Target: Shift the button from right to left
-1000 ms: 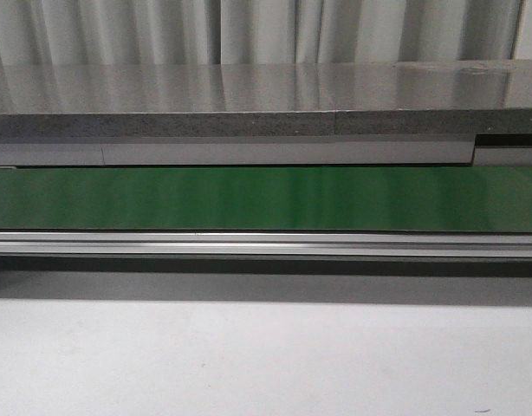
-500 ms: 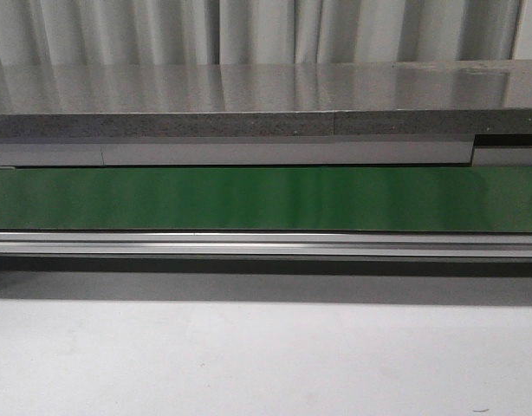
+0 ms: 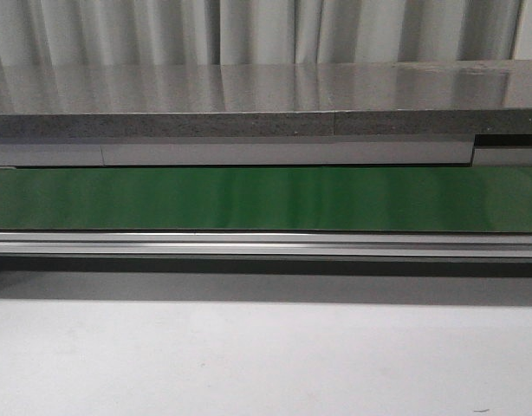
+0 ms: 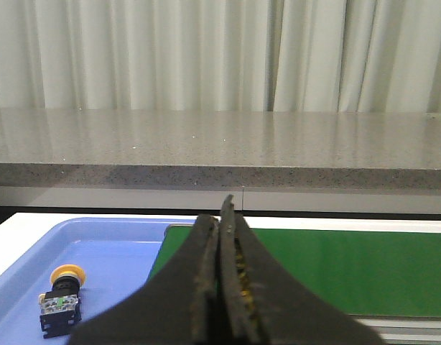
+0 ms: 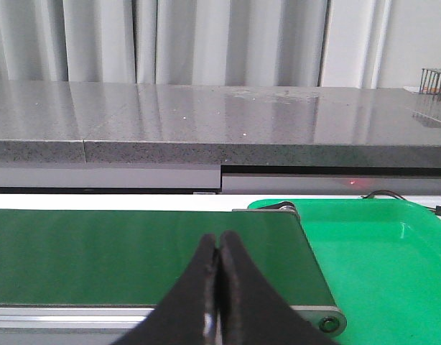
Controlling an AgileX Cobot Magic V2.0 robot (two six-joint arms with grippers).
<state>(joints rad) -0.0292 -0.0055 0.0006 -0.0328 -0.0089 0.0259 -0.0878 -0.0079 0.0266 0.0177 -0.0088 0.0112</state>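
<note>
While both sets of jaws are pressed together, nothing held, the button is seen lying in the blue tray, at nine o'clock of the green belt.

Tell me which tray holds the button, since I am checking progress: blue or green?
The blue tray, seen past the shut left gripper: the button lies in it. The green tray, beyond the right gripper, shows nothing inside.

A green belt runs between a blue tray and a green tray
</note>
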